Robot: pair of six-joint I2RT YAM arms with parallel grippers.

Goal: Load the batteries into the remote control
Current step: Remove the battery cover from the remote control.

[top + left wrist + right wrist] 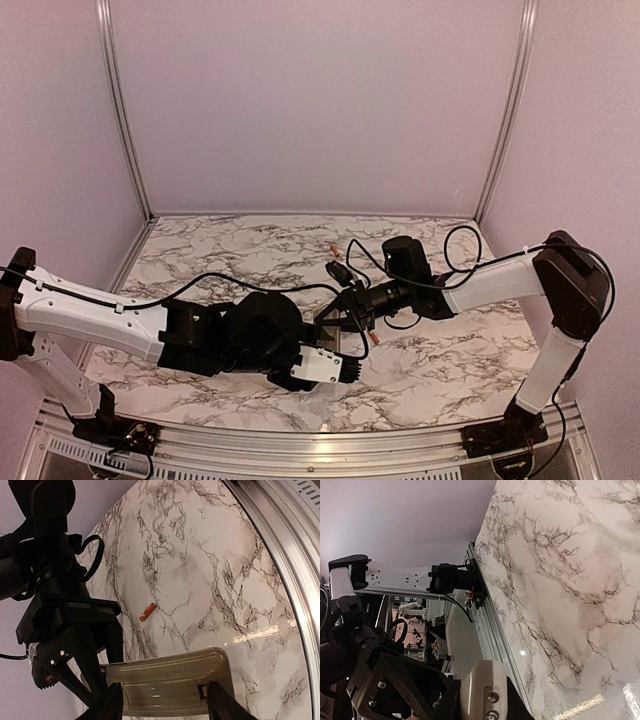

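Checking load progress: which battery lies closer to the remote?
The battery on the near part of the table, just right of the held remote. The other battery lies clearly farther back.

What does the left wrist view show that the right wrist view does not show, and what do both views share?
Only the left wrist view shows one orange battery lying on the marble table, and the grey back of the remote control with its recess. Only the right wrist view shows the left arm's white link and the remote's white side. Both show the remote control and the table.
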